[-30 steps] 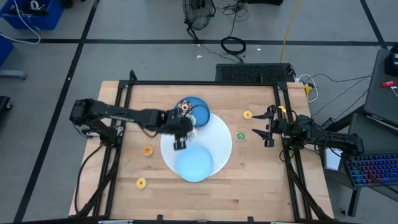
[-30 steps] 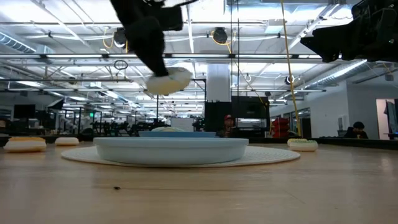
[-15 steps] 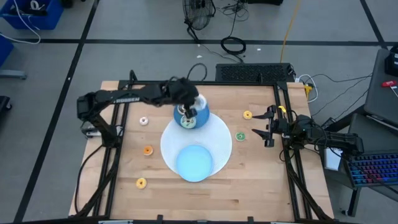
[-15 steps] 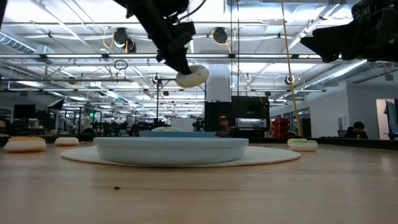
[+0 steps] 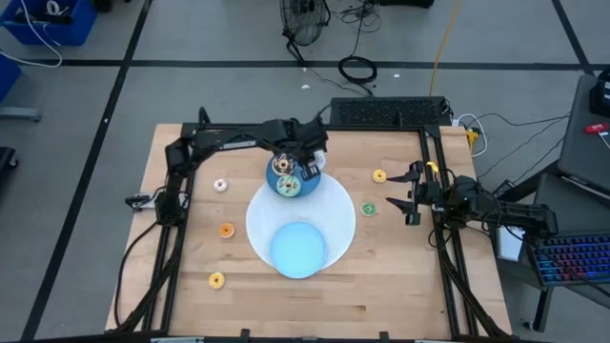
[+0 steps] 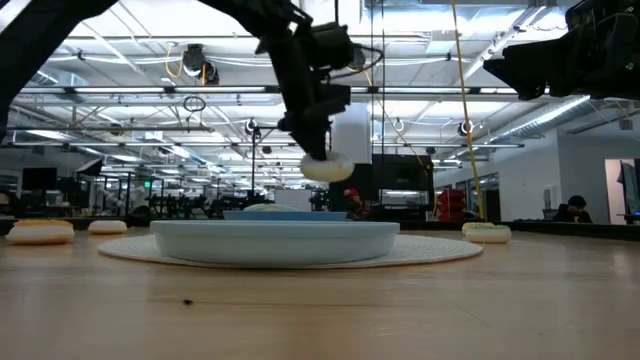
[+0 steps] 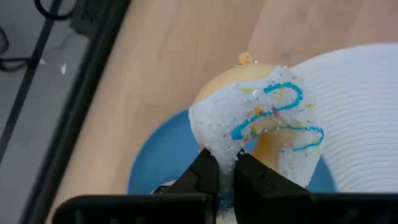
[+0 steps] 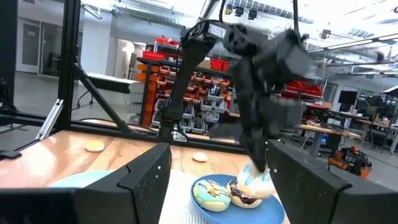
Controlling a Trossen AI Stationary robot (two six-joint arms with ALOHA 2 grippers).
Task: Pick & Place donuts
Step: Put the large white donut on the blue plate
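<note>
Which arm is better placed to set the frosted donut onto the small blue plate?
Left. Its hand already grips the frosted donut above the small blue plate; the right hand waits at the table's right edge.

Left gripper point(image 5: 307, 168) hangs over the small round blue plate point(image 5: 279, 187) at the far edge of the big white round mat point(image 5: 335, 221), donuts piled on that plate. A pale blue plate point(image 5: 297, 247) sits on the mat's near side. Right gripper point(image 5: 408, 200) waits off the mat's right edge. Tiny rings lie scattered round the mat: yellow point(image 5: 379, 175), green point(image 5: 368, 209), white point(image 5: 220, 186), orange point(image 5: 226, 230), another yellow point(image 5: 216, 280).
</note>
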